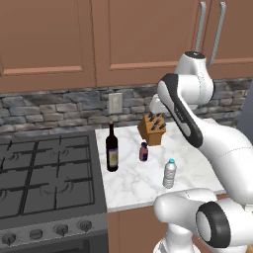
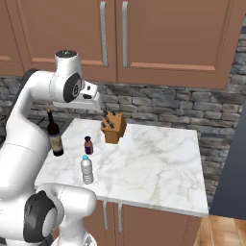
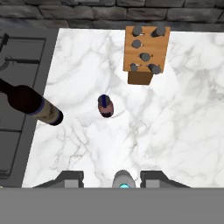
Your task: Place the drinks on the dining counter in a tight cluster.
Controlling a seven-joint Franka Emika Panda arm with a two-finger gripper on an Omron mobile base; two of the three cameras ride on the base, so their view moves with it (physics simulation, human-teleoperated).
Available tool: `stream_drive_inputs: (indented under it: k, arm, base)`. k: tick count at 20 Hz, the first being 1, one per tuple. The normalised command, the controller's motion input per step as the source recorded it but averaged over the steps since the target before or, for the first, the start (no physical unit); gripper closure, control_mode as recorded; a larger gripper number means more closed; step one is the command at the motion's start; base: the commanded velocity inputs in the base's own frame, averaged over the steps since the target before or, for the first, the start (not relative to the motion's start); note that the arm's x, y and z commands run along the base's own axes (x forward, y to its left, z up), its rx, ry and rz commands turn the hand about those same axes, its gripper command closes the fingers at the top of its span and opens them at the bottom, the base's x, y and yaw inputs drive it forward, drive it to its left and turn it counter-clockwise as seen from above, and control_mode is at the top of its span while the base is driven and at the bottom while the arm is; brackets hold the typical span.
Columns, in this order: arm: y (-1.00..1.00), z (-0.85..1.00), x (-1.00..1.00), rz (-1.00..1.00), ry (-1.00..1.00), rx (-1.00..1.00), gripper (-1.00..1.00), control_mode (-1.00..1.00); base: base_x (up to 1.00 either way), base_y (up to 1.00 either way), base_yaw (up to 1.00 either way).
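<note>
Water bottle (image 3: 123, 180), light, slippery plastic best gripped mid-body, stands on the table's (image 1: 197, 168) near edge directly beneath the hand (image 3: 112, 178), whose fingers hang apart, grasping nothing, wine bottle (image 1: 112, 147) far left.

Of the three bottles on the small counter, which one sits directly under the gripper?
The clear water bottle with the blue cap: in the hand view its cap shows between the fingertips, while the wine bottle and tiny purple-brown bottle stand farther off.
</note>
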Motion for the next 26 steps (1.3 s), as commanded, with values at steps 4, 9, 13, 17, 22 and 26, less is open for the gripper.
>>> stream_drive_inputs:
  k: [4,9,13,17,22,26]
  arm:
    - [0.0,-0.01,-0.12,0.0,-0.01,0.0,-1.0,-1.0]
    - [-0.03,-0.07,-0.38,0.0,-0.13,0.01,-1.0,-1.0]
    - [-0.09,-0.04,-0.42,0.09,-0.1,0.03,-1.0,-1.0]
    - [-0.17,-0.01,-0.32,0.21,-0.1,0.08,-1.0,-1.0]
    - [-0.23,-0.01,-0.22,0.3,-0.07,0.13,-1.0,-1.0]
    - [-0.31,-0.1,-0.1,0.31,-0.02,0.14,-1.0,-1.0]
  base:
    - [0.0,0.0,0.0]
    - [0.0,0.0,0.0]
    - [0.0,0.0,0.0]
    - [0.0,0.0,0.0]
    - [0.0,0.0,0.0]
    - [0.0,0.0,0.0]
